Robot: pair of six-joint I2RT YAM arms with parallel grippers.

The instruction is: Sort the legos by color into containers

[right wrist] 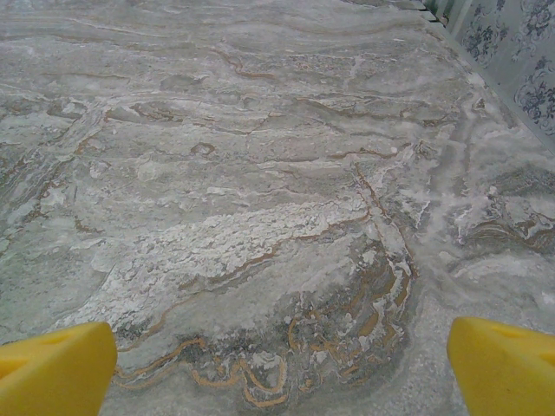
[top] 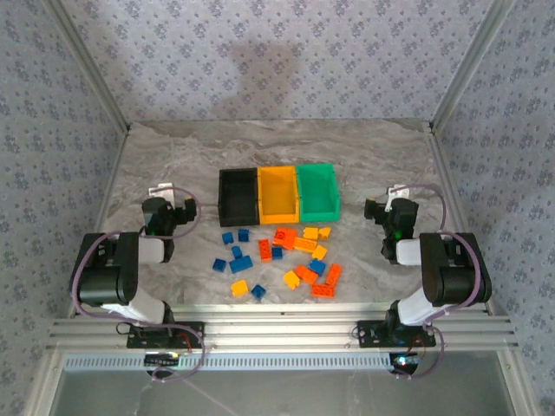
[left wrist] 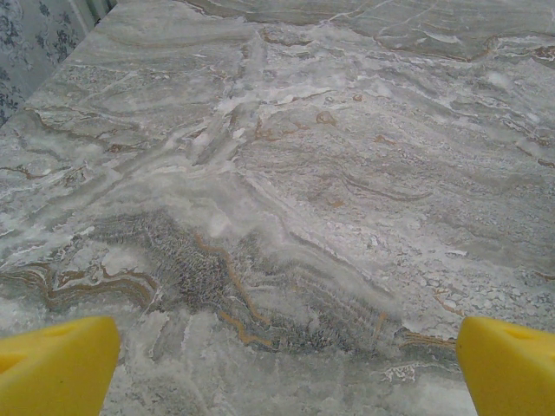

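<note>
Top external shows sorting seemingly unstarted; legos (top: 285,237) lie loose on the worktop (top: 173,165) near the containers (top: 277,195); both jaws stand wide, empty; next, one must reach a brick.

I see a grey marble-patterned table (top: 286,147) with brown veins, boxed by walls (top: 277,52) in blue floral wallpaper on three sides. A ribbed metal rail (top: 277,332) runs along its near edge.

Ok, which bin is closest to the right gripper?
The green bin, at the row's right end; the orange bin and black bin sit further left.
</note>
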